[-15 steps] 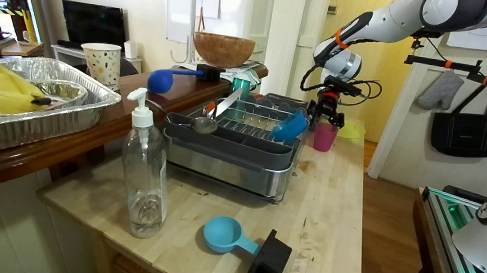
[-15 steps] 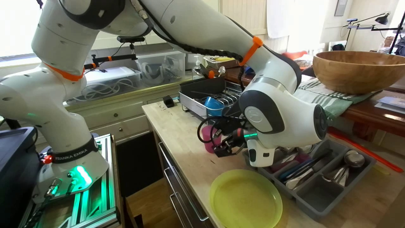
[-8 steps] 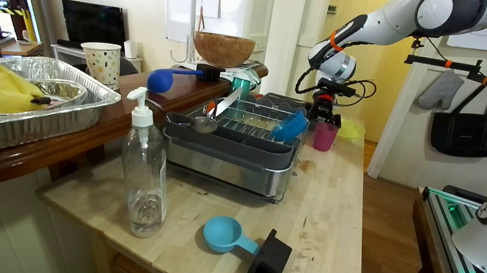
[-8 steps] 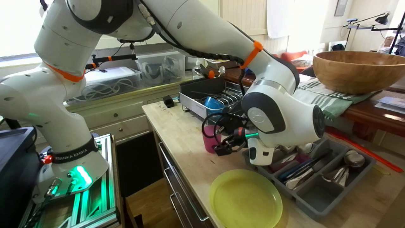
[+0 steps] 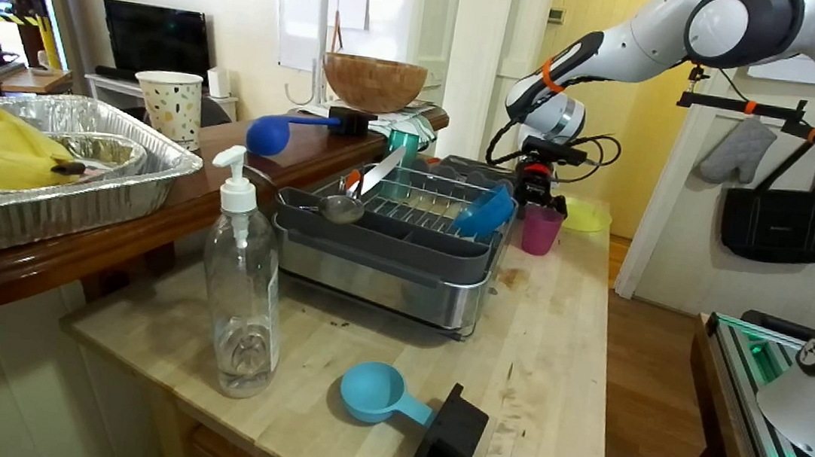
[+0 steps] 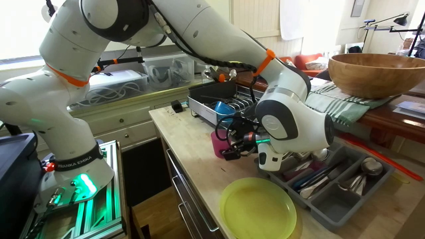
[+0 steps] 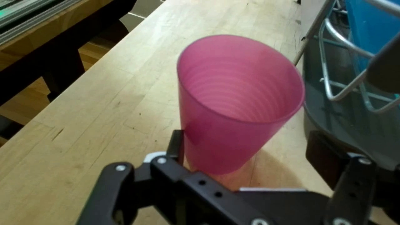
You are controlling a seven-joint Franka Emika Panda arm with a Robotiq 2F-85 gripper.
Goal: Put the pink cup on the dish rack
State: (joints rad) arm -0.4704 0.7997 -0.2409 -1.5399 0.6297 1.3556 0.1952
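The pink cup [image 7: 225,137] [image 5: 541,233] stands on the wooden counter with its mouth up. It shows in both exterior views, beside the rack and partly behind my gripper's cables [image 6: 219,144]. My gripper [image 7: 247,147] is open and low around the cup's near side. Its left finger [image 7: 176,145] is at the cup's left wall, seemingly touching. Its right finger [image 7: 325,156] is well apart from the cup, by the rack's edge. The grey and silver dish rack [image 5: 386,287] is next to the cup; its wires and dark tray show in the wrist view [image 7: 337,115].
A blue cup [image 5: 486,212] leans in the rack at the cup's side. A yellow-green plate [image 6: 257,209] and a grey cutlery tray [image 6: 335,207] lie near the arm. A soap bottle [image 5: 240,309] and a light blue scoop [image 5: 371,391] are at the counter's far end.
My gripper has moved a little toward the rack and down to the cup. The pink cup has shifted slightly along the counter. The rack has not moved.
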